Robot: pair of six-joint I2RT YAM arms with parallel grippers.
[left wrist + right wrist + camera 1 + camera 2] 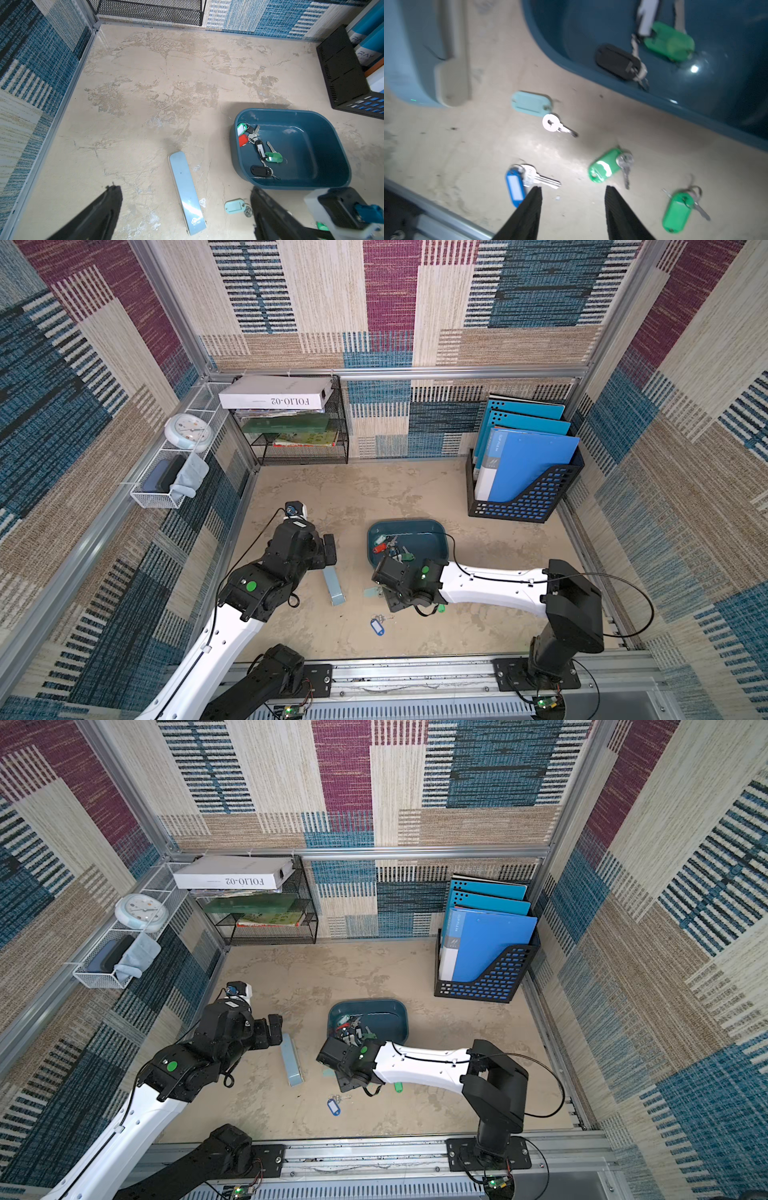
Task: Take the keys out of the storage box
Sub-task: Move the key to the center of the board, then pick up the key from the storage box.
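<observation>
The storage box [428, 531] is a dark teal tray at mid-table, also seen in the left wrist view [311, 149]. Several keys [259, 148] lie at one end of it, with green, red and black tags. More keys lie on the table in front of it: a pale teal tag [531, 103], a blue tag [515, 187] and two green tags [605, 166] [677, 212]. My right gripper [573, 188] hangs open and empty over the table between the blue-tag and green-tag keys. My left gripper [184, 188] is wide open and empty, left of the box.
A long pale blue stapler [334, 585] lies between the two arms. A black file holder with blue folders [523, 489] stands at the back right. At the back left there is a black mesh rack [299, 427]. A white wire basket [166, 485] hangs on the left wall.
</observation>
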